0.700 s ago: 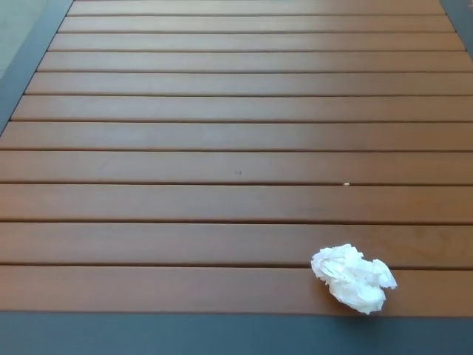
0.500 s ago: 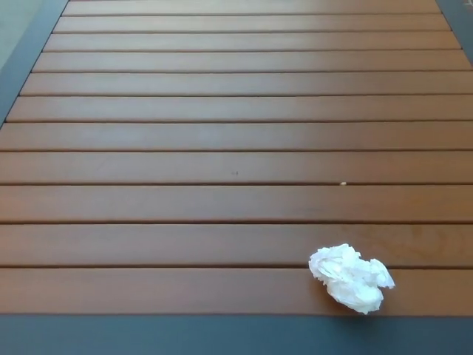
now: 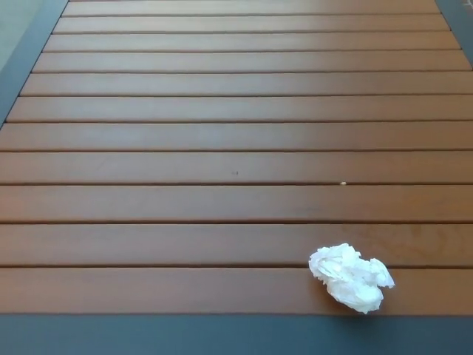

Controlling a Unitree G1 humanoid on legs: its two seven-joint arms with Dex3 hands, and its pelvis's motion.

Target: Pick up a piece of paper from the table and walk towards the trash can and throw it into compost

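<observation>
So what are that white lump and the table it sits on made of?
The white lump looks like crumpled tissue or thin paper: soft, matte, full of irregular creases. The table seems to be brown wooden slats, or a wood-look composite, smooth with a faint sheen; its dark edge frame may be painted metal.

Slatted table (image 3: 222, 148) bare around paper ball (image 3: 352, 277); approach unobstructed.

Crumpled white paper (image 3: 352, 277), matt and deeply creased. Brown slatted table (image 3: 222, 133) of wood-like boards, smooth with a soft sheen. Dark grey frame (image 3: 148, 336), matt and even.
</observation>
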